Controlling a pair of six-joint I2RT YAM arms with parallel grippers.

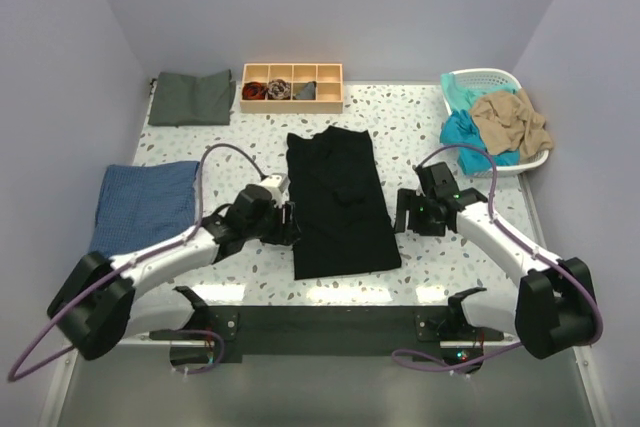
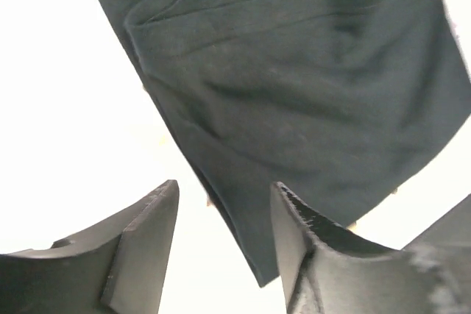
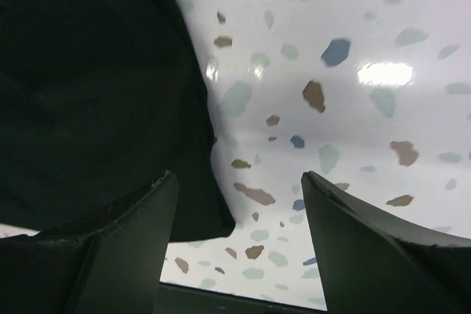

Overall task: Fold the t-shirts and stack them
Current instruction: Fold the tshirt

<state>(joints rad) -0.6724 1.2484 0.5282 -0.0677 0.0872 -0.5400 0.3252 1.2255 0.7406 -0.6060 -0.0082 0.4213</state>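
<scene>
Black t-shirt [image 1: 340, 202], folded into a long panel, lies flat on the speckled table [image 1: 430, 117] between the two arms. The left gripper [image 1: 291, 224], jaws parted and empty, sits right at the cloth's edge on its inner side. The right gripper [image 1: 402, 213], also spread and holding nothing, hangs just beside the opposite edge. A pinch that catches only the top layer could pull the fold apart. Uneven lifts by the two arms would likely skew the corner [image 3: 212, 215] below the right fingers.
</scene>
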